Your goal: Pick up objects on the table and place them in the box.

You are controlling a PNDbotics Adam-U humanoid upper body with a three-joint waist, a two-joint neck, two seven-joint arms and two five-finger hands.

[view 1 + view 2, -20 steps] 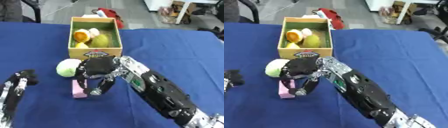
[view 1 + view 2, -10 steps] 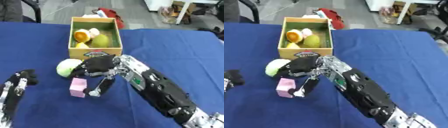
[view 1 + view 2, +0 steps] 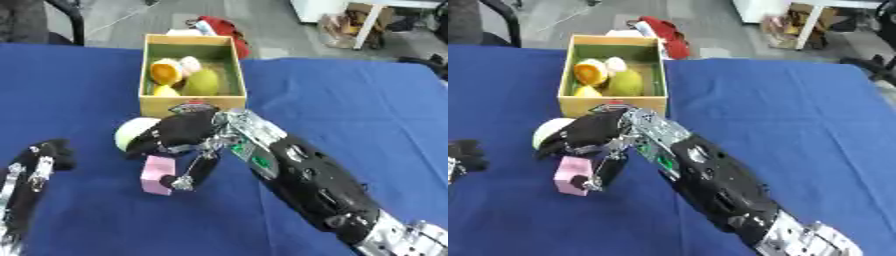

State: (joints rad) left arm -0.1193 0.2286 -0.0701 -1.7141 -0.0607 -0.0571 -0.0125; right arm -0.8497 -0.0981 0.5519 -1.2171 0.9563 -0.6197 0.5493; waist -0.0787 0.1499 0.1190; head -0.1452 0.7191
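Note:
A pink block lies on the blue table, just below a pale green ball. My right hand reaches in from the lower right and arches over the block. Its fingers stretch out straight above the block and its thumb presses the block's right side. The yellow box stands behind the hand and holds several fruit-like things, yellow, orange and green. My left hand rests open at the lower left, away from the objects.
A red thing lies on the floor beyond the table's far edge, behind the box. Blue cloth stretches bare to the right of my right arm.
My right hand has moved sideways, opening out, over the pink block, with the thumb now against its right side. The block and ball have hardly moved. The left hand has stayed put.

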